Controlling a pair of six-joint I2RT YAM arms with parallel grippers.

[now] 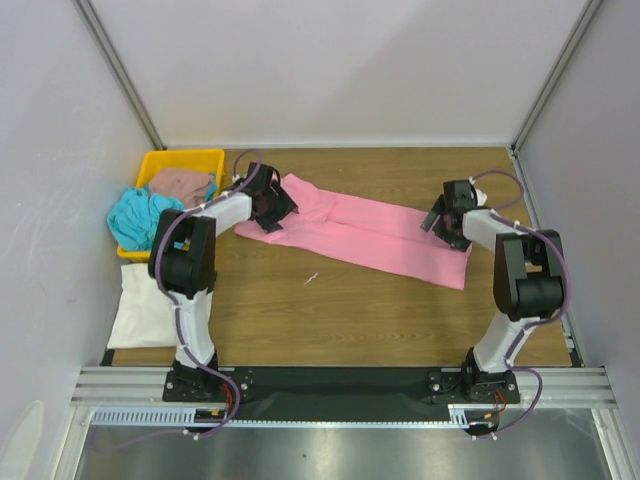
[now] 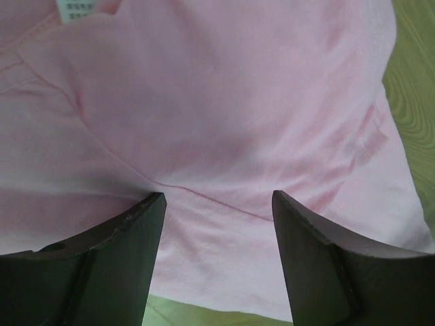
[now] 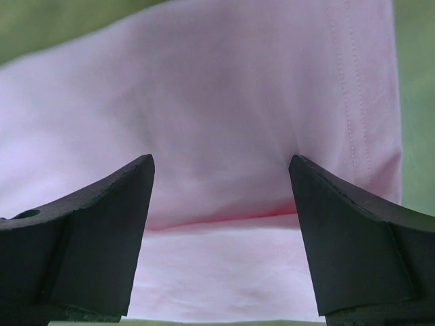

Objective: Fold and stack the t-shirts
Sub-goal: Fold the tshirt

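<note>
Left gripper [image 2: 217,198] and right gripper [image 3: 221,161] both stand open above the bright pink t-shirt [image 1: 370,235], judged light, limp cloth, best pinched at opposite end edges.

spread t-shirt [image 1: 370,235] mid-table, tray [image 1: 200,157] far left holding two t-shirts [image 1: 180,183], fourth t-shirt [image 1: 140,310] before it

Top view: left gripper [image 1: 274,208] hides one end of the pink shirt [image 1: 370,238], left arm [image 1: 185,265] covers part of the white shirt [image 1: 138,305], white speck [image 1: 312,278] too small to ID; wrist views crop the pink shirt at their edges, and its label [image 2: 80,8] is cut by the top edge with blurred, unreadable print.
</note>
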